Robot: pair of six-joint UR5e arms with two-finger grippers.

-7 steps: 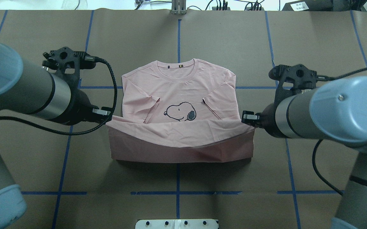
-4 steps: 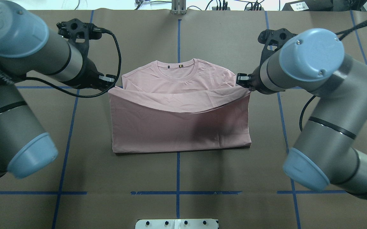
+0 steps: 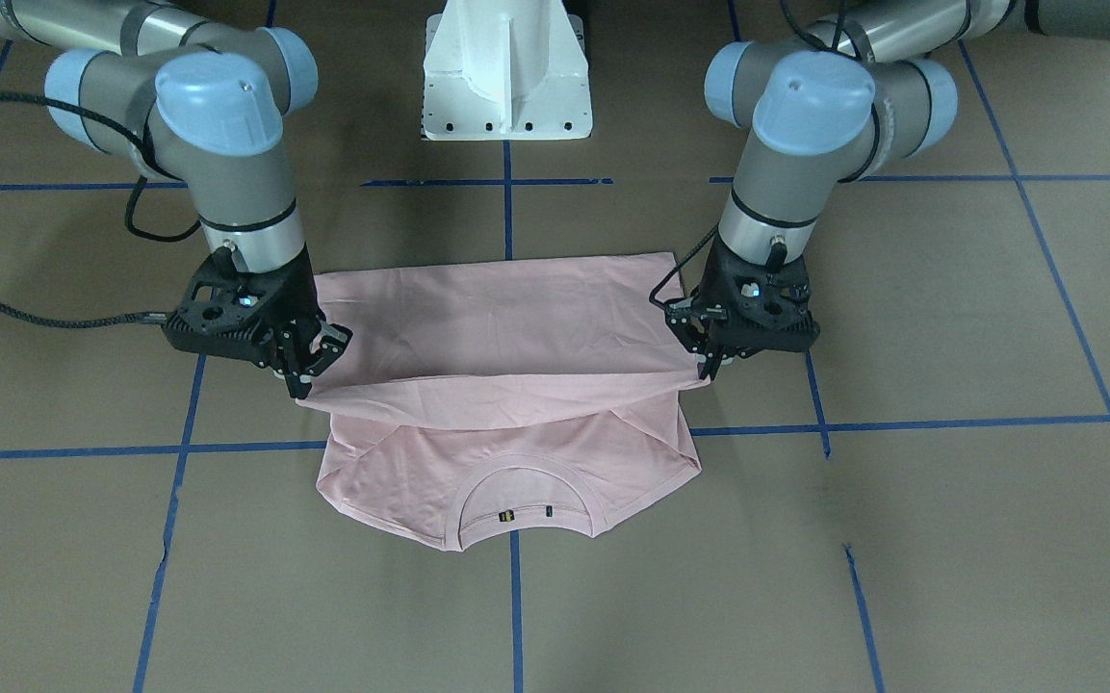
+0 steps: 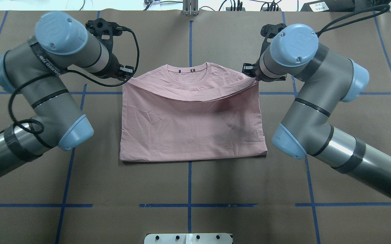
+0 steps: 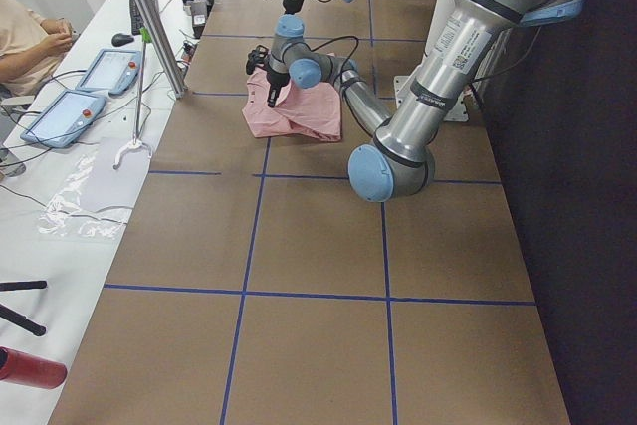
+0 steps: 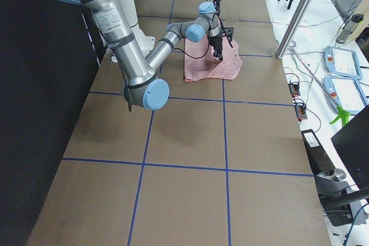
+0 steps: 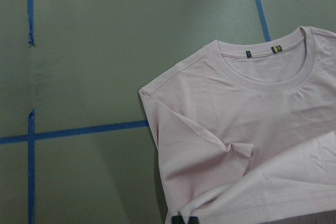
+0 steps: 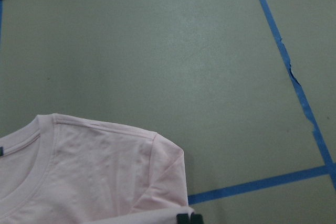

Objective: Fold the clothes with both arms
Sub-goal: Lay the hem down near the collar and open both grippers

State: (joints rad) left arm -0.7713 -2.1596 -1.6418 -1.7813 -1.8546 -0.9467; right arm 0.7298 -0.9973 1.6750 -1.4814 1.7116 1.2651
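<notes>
T-shirt (image 4: 192,128) sits mid-table, pale pink. Its hem edge was lower on the chest half a second ago and is now up at the shoulders, just below the ribbed collar (image 4: 189,73). The left gripper (image 4: 127,75) and right gripper (image 4: 249,72) each pinch a hem corner tight. Around it there's a brown paper table (image 4: 188,189) with blue tape lines (image 4: 189,37). The cloth is soft and creased, sagging between the grips.
</notes>
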